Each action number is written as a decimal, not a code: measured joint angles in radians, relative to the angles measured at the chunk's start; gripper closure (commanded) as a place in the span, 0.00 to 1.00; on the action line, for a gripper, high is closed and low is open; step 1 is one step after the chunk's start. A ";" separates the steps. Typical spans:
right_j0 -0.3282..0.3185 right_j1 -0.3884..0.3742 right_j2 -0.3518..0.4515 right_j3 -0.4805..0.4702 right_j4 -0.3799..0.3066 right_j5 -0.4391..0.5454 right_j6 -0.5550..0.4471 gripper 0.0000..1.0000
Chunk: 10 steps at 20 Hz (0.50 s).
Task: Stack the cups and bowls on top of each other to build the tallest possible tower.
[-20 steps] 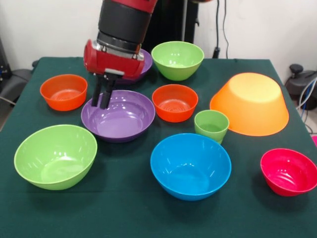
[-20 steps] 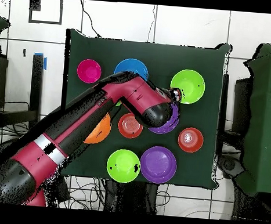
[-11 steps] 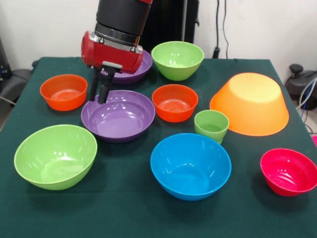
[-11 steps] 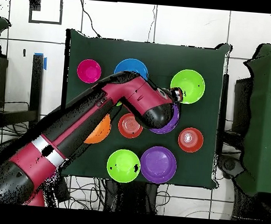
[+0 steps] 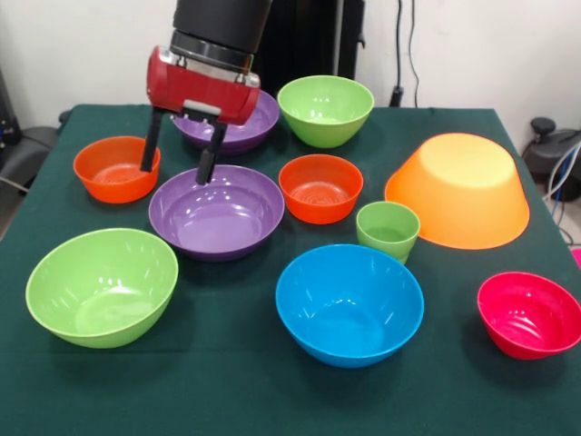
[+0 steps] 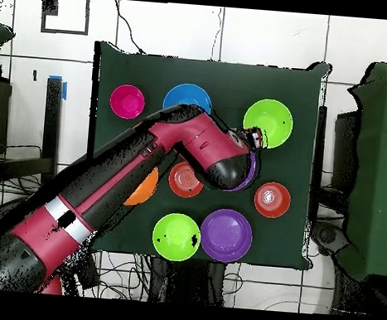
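Observation:
My gripper (image 5: 174, 173) hangs open and empty over the gap between the near green bowl and the near purple bowl (image 5: 216, 211); both fingers are high above the bowls. A second purple bowl (image 5: 238, 129) sits partly hidden behind the gripper. One light-green cup (image 5: 388, 232) stands upright beside the middle orange-red bowl (image 5: 320, 188). The blue bowl (image 5: 349, 304), pink-red bowl (image 5: 529, 313), near green bowl (image 5: 102, 286) and far green bowl (image 5: 325, 109) stand apart. The big orange-yellow bowl (image 5: 458, 191) lies mouth down. Nothing is stacked.
The dark green tablecloth (image 5: 227, 391) covers the table. In the overhead view the arm (image 6: 147, 159) crosses the table's middle and hides the cup and most of the orange-yellow bowl (image 6: 147, 190). Cables hang behind the far edge.
The fingers were close together above the near purple bowl's near-left side. They have spread wide and the gripper has risen a little. No bowl has moved.

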 measured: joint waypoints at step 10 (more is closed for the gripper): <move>0.000 -0.014 0.000 0.019 0.006 0.000 0.000 0.00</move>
